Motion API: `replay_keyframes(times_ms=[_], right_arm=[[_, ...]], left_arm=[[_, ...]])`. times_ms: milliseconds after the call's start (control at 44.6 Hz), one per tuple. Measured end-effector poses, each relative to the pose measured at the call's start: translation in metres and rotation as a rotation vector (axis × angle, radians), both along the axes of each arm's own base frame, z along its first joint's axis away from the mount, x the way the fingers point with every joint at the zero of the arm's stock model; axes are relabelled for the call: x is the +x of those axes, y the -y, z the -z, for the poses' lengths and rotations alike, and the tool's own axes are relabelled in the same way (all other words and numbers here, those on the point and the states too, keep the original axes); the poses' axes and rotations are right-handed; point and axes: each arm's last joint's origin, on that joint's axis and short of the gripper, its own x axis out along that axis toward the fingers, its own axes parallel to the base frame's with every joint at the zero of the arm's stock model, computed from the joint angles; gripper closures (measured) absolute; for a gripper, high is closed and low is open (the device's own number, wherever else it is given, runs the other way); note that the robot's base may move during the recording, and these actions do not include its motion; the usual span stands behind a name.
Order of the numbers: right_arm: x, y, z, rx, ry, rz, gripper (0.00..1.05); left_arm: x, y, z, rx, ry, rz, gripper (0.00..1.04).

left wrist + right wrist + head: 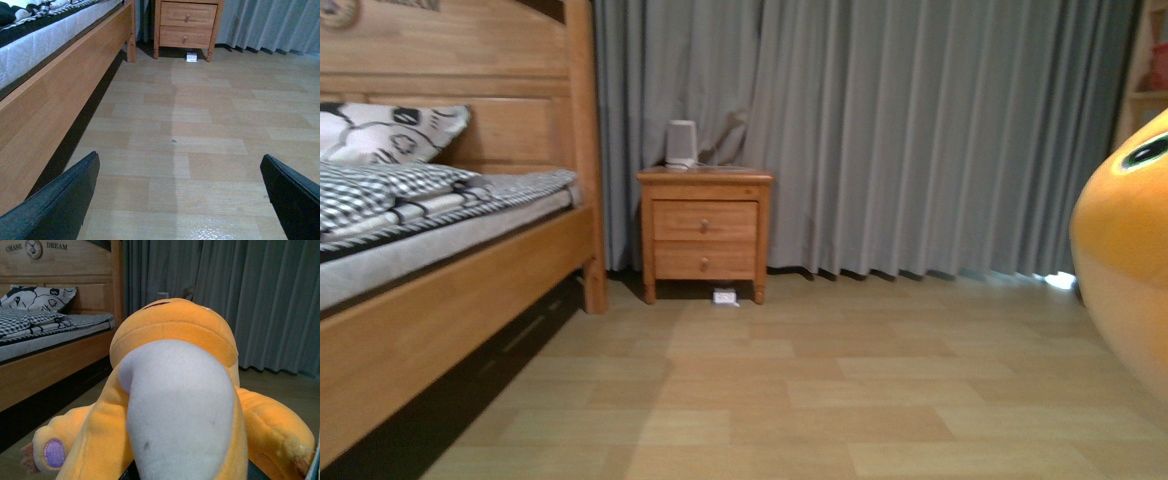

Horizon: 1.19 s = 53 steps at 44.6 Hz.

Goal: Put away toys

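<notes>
Plush toy (1126,255) fills the right edge of front view, orange w/ dark eye patch near the top. In right wrist view it takes up centre & bottom, pale belly toward cam, paw pad (54,452) lower left. Right gripper is hidden behind it, so can't tell its grip. Left gripper (179,159) is spread wide, nothing between, over wood floor (200,115). Bed (440,290) at left, nightstand (705,235) centre.

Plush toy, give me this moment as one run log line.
plush toy: right edge of front view, not on bed | left tool: open, empty, above floor | right tool: grip hidden by plush
</notes>
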Motion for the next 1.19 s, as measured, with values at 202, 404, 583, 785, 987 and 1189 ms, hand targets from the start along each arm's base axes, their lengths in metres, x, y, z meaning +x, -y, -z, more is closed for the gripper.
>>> replay_keyframes(times_ms=[202,404,583,785,987,1189], right_arm=[[0.0001,0.0001,0.0,0.001,0.0,0.001,0.95],[0.0002,0.0001,0.0001,0.001,-0.002,0.003,0.95],[0.0002,0.0001,0.0002,0.0,-0.002,0.0,0.95],[0.0002,0.0001,0.0001,0.001,-0.002,0.001,0.95],[0.0002,0.0,0.0001,0.0,-0.002,0.0,0.95],[0.0002,0.0001,0.0001,0.001,-0.002,0.001,0.95]], left_arm=[[0.0,0.0,0.0001,0.0,-0.001,0.0,0.06],[0.0001,0.0,0.0002,0.0,-0.002,0.0,0.06],[0.0003,0.0,0.0004,0.0,-0.005,-0.001,0.06],[0.0003,0.0,0.0004,0.0,-0.005,0.0,0.06],[0.0003,0.0,0.0004,0.0,-0.005,-0.001,0.06],[0.0003,0.0,0.0005,0.0,-0.006,0.0,0.06]])
